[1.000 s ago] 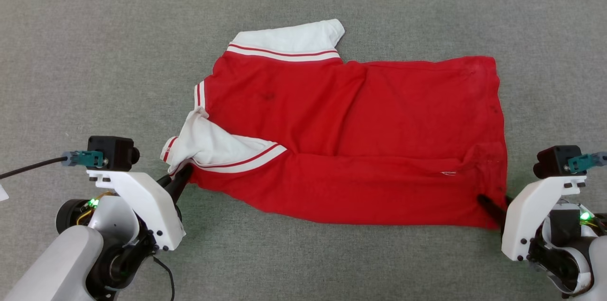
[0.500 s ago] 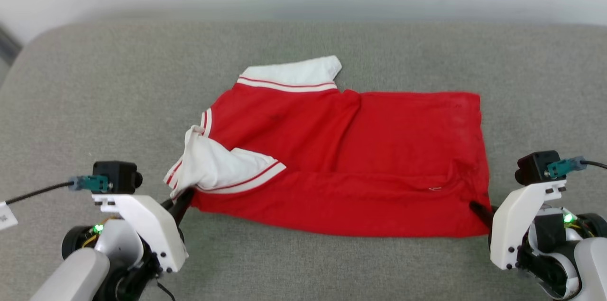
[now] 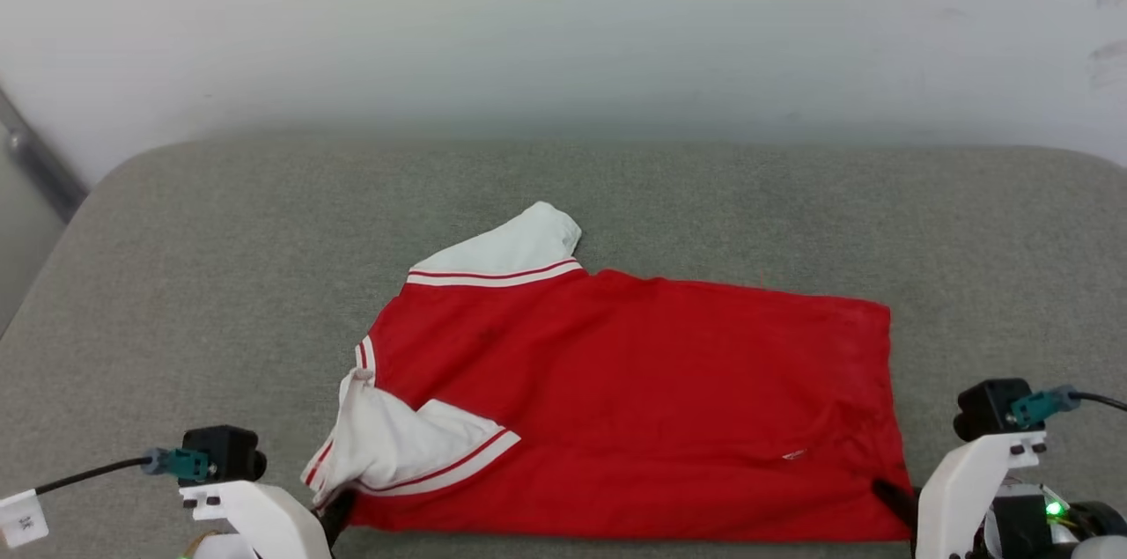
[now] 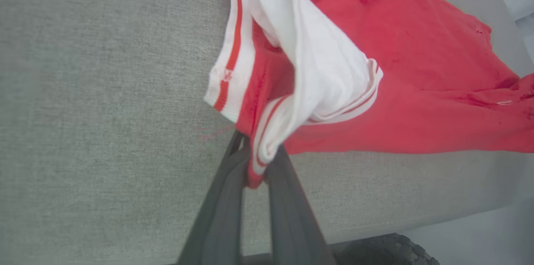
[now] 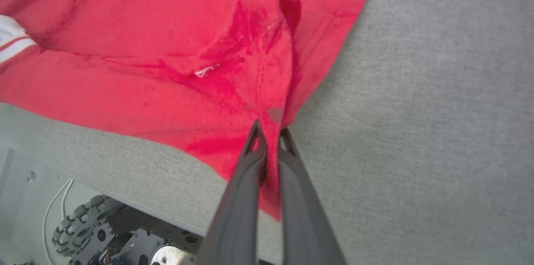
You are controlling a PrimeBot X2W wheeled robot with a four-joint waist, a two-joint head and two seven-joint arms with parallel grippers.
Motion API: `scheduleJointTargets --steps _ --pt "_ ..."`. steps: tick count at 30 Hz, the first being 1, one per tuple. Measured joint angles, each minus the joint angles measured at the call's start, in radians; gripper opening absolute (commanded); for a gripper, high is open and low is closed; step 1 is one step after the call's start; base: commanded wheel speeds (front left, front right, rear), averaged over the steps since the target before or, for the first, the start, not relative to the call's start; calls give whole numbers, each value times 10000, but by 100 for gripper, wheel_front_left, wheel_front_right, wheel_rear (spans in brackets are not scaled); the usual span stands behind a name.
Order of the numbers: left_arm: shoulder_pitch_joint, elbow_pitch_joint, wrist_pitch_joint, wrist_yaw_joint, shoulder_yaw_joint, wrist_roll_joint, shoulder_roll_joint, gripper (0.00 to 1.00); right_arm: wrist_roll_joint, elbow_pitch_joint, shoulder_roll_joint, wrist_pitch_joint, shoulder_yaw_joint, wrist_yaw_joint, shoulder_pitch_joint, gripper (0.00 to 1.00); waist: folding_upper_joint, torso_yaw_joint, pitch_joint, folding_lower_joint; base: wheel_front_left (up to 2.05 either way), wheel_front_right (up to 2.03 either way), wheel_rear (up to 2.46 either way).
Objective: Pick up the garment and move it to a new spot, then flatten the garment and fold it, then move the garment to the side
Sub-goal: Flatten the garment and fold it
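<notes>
Both pinched shut: left hand point(image 4: 258, 150) on the garment point(image 3: 634, 400) at its striped armhole trim point(image 4: 233, 48), right hand point(image 5: 270, 130) on the hem corner point(image 5: 272, 190). Garment lies spread btwn the two hands, on the grey tabletop point(image 3: 176, 277). Risks: left grip is thin, so trim may slip out on lift. Uneven pull could bunch the white flap point(image 4: 321, 69) just beyond left hand, w/ creases set in.
</notes>
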Motion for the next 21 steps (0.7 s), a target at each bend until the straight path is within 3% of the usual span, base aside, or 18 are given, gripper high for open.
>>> scheduleJointTargets --steps 3,4,5,6,21 --pt "250 155 46 48 -8 -219 -67 0 -8 8 25 2 -33 -2 252 0 0 -91 5 0 0 0 0" --pt "263 244 19 36 0 -261 -140 1 -4 54 58 -35 -21 -2 288 34 0 -120 19 1 0 0 0" --pt "266 349 -2 -17 0 -345 -219 37 0 100 113 -165 0 -2 327 100 0 -145 36 1 0 0 0" --pt "269 477 -6 -40 -10 -395 -290 99 -31 163 136 -384 52 0 376 100 0 -166 55 1 0 0 0" --pt "-1154 1057 -2429 -299 846 688 -474 100 -1390 -439 635 -5425 -284 -2 -194 100 0 -824 321 1 0 0 0"
